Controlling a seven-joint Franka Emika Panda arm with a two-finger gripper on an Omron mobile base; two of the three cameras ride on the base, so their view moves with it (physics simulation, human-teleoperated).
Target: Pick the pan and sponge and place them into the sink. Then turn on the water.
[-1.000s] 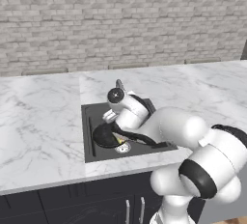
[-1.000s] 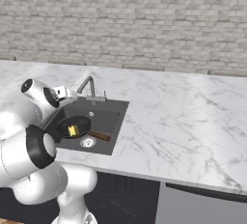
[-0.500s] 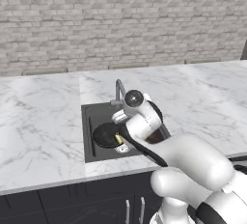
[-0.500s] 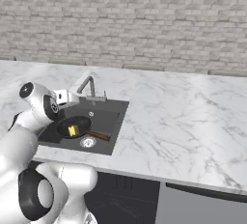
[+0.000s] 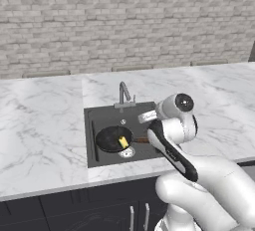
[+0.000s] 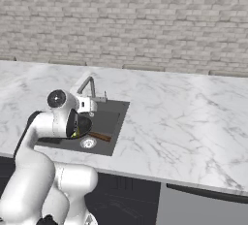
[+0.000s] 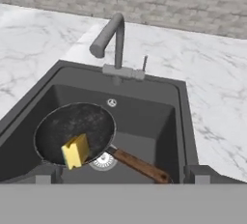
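Note:
The black pan [image 7: 72, 129] lies in the dark grey sink [image 7: 144, 105], its wooden handle [image 7: 140, 166] pointing right past the silver drain [image 7: 103, 161]. The yellow sponge [image 7: 75, 151] rests inside the pan at its near edge. My gripper [image 7: 123, 177] hovers above the sink's near side, open, with nothing held between its fingertips [image 7: 48, 175]. In the left base view the pan [image 5: 112, 138] and sponge [image 5: 122, 141] sit left of the hand [image 5: 147, 117]. The grey faucet [image 7: 113, 37] stands behind the basin, and no water runs from it.
The faucet's thin lever [image 7: 144, 63] stands upright beside its base. White marble counter [image 5: 45, 125] surrounds the sink [image 5: 107, 118], with a brick wall behind. In the right base view my arm covers most of the pan; the handle [image 6: 100, 136] and the faucet [image 6: 89, 86] show.
The hand has drawn back and to the right, away from the pan, with its jaws still open. Pan and sponge lie unmoved in the sink.

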